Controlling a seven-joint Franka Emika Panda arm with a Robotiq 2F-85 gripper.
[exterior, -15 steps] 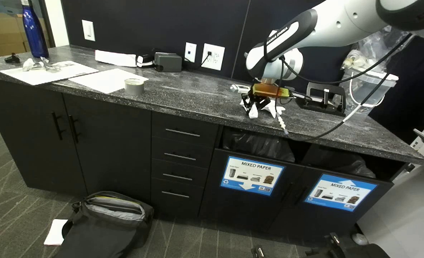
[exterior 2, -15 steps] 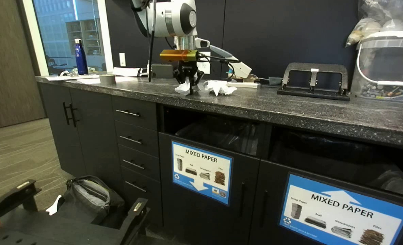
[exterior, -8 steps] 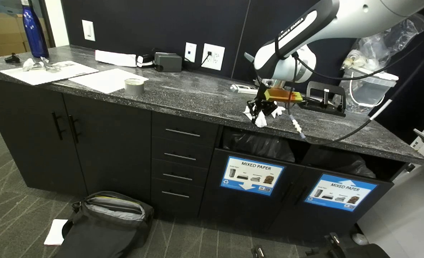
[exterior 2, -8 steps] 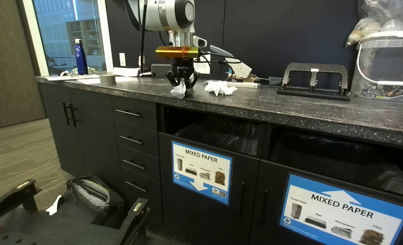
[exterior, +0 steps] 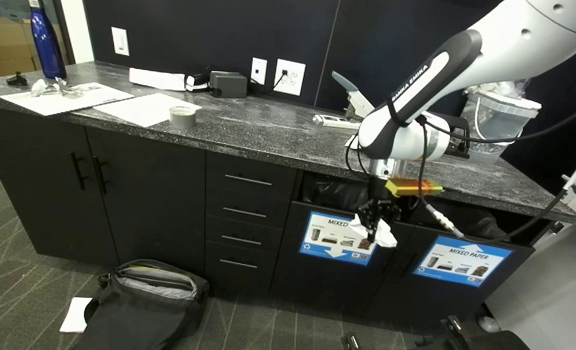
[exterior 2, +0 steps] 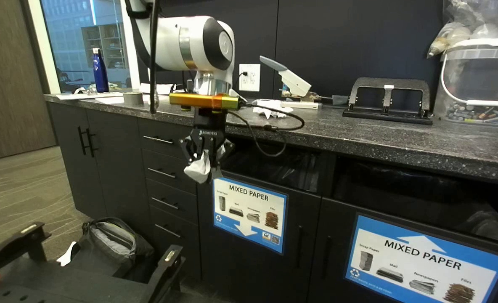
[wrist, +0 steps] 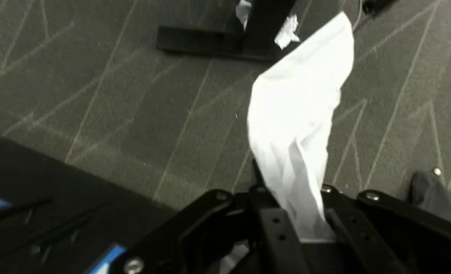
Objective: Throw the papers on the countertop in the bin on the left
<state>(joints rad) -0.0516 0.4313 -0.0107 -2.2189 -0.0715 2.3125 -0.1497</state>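
Note:
My gripper (exterior 2: 213,168) is shut on a crumpled white paper (exterior 2: 198,170), which pokes out past its fingers. It hangs in front of the cabinets, lower than the edge of the countertop (exterior 2: 358,136). In the wrist view the held paper (wrist: 298,110) covers much of the space beyond the jaws, with carpet below. More crumpled papers (exterior 2: 270,108) lie on the countertop behind the arm; one scrap (exterior: 352,142) peeks out beside the wrist. The left bin (exterior 2: 270,166) is a dark opening with a plastic liner, above a blue label (exterior 2: 249,214); the gripper partly covers that label (exterior: 336,238) in an exterior view.
A stapler (exterior 2: 293,82), a hole punch (exterior 2: 388,101) and a clear bucket (exterior 2: 476,84) stand at the back of the countertop. A second opening (exterior 2: 409,193) is to the right. Flat sheets (exterior: 147,108), a tape roll (exterior: 182,117) and a bottle (exterior: 47,41) sit farther left. A bag (exterior: 147,301) lies below.
The gripper has carried the paper off the countertop, out over its front edge and down in front of the cabinets. The papers behind it stayed put.

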